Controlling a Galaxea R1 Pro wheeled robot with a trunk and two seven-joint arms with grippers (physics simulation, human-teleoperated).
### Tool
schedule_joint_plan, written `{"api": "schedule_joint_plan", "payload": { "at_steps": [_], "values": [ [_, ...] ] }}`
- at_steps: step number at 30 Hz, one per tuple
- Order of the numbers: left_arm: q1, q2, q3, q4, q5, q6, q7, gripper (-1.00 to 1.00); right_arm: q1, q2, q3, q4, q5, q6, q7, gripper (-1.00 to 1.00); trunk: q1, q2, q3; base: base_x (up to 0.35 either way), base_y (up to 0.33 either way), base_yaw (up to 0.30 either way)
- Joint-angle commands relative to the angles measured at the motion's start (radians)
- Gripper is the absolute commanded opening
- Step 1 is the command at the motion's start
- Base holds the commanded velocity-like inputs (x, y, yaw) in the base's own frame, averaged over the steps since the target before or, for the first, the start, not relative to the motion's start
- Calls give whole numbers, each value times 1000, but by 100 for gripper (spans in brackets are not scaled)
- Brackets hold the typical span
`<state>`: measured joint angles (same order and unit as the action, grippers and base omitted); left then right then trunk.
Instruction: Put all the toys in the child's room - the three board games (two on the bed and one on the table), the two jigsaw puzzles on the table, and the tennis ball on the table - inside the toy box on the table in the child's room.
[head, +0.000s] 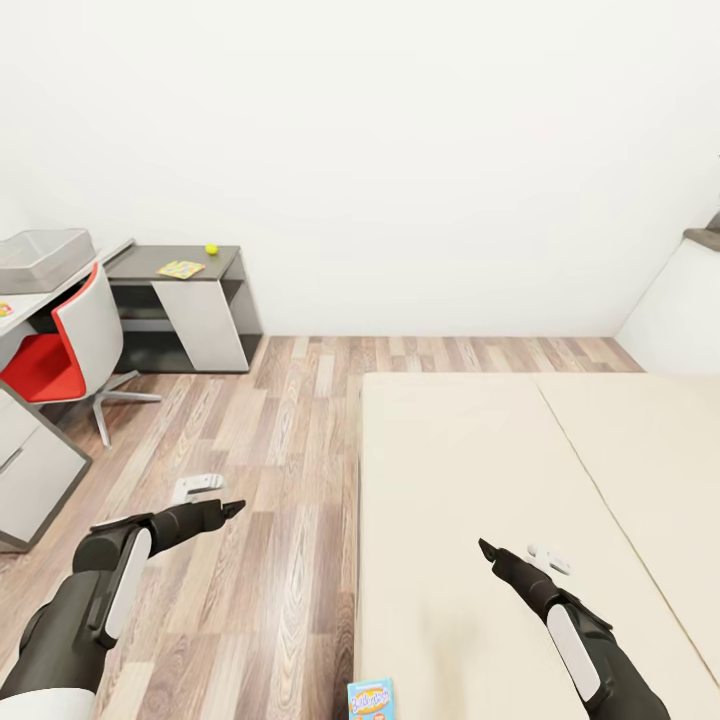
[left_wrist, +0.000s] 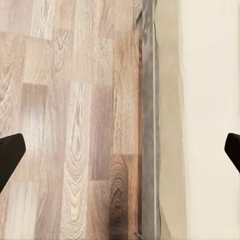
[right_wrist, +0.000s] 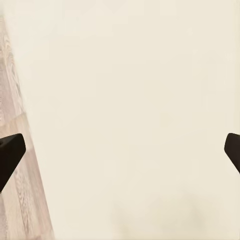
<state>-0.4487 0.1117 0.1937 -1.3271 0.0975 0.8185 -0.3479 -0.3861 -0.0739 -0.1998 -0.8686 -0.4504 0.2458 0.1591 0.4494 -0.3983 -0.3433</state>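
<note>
Far left: toy box (head: 42, 255) on the table (head: 25, 300), red chair (head: 62, 350) beside it; jigsaw puzzle (head: 181, 268) and tennis ball (head: 211, 249) lie on the lower dark section. Left gripper (head: 232, 509) over the floor (head: 260, 450), fingers (left_wrist: 10, 155) wide open, empty. Small blue board game (head: 370, 699) lies flat at the bed (head: 480, 460) near edge, long axis running away from the camera; right gripper (head: 488, 549) over the bed, fingers wide open, empty.

**Words on the little blue box**

A small blue game box (head: 370, 699) lies on the bed (head: 520, 480), at the picture's bottom edge. It has purple-blue letters on its lid, but they are too blurry to read. No other words or numbers show.
</note>
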Motion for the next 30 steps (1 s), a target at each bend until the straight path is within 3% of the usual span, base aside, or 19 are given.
{"api": "schedule_joint_plan", "payload": {
  "at_steps": [1, 30],
  "values": [
    [-1, 0, 1, -3, 10, 8, 2, 100, 0, 0, -3, -1, -7, 7, 4, 100, 1, -2, 0, 0, 0, 0],
    [-1, -1, 1, -15, 12, 8, -2, 100, 0, 0, -4, 1, -7, 5, 3, 100, 1, -2, 48, 0, 0, 0]
  ]
}}
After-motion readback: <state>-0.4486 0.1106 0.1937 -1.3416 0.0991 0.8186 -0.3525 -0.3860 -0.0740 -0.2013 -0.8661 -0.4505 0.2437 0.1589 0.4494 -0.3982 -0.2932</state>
